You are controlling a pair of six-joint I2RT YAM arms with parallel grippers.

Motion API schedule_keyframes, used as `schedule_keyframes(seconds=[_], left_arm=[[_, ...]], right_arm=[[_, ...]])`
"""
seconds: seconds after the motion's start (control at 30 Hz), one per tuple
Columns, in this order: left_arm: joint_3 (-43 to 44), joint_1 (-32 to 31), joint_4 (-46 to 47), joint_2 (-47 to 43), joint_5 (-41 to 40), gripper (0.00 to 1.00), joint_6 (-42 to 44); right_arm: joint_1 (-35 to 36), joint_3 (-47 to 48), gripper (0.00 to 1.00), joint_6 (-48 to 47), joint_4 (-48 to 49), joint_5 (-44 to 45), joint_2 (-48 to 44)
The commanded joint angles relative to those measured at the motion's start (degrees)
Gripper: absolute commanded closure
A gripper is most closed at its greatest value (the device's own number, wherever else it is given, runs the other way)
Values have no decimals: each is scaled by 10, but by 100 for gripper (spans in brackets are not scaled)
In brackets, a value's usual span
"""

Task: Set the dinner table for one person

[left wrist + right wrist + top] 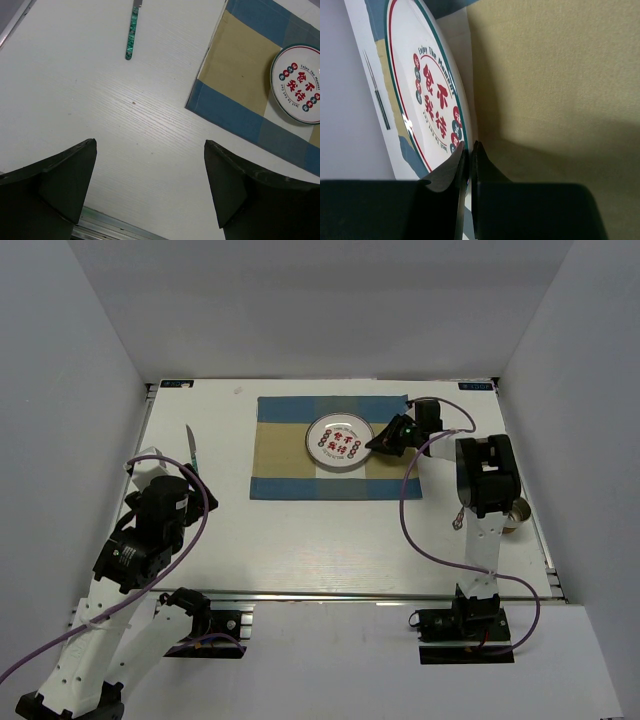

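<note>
- White worktop [330,540] spreads out beyond both arm bases; checked placemat [285,455] lies at its far centre.
- On the mat: plate [338,442], its right rim pinched by the closed right tool [469,150].
- Near left: left tool [150,145] gapes wide, holding nothing, above bare worktop; knife [190,448] lies just beyond it.

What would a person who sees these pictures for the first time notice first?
The white plate with red characters draws the eye; it lies on the blue-and-tan checked placemat at the far middle of the table. The right pincer is shut on its right rim. Left of the placemat lies a green-handled knife.
</note>
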Motion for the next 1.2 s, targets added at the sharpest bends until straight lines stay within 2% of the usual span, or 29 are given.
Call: schedule_keyframes(seconds=[0.0, 0.4, 0.5, 0.53, 0.7, 0.77, 0.87, 0.9, 1.1, 1.17], left_arm=[[-4, 3, 9, -5, 2, 2, 5], [-5, 3, 9, -6, 2, 2, 5], [-5, 3, 9, -6, 2, 2, 5], [-5, 3, 9, -6, 2, 2, 5], [-5, 3, 9, -6, 3, 2, 5], [-4, 3, 8, -6, 3, 2, 5], [-5, 3, 9, -8, 3, 2, 5], [-5, 3, 9, -9, 4, 2, 5], [-6, 3, 10, -14, 5, 2, 6], [-6, 3, 9, -14, 5, 2, 6]], right_arm=[[1, 21, 100, -7, 14, -36, 2], [1, 24, 100, -5, 4, -47, 13], [1, 26, 84, -6, -1, -43, 12], [0, 26, 73, -5, -1, -43, 12], [0, 28, 38, -16, -29, -23, -8], [1, 33, 11, -32, -49, -1, -25], [-2, 47, 11, -57, -126, 73, -54], [-4, 53, 11, -62, -172, 127, -62], [-8, 64, 11, -94, -277, 327, -157], [-13, 73, 11, -99, -349, 417, -197]])
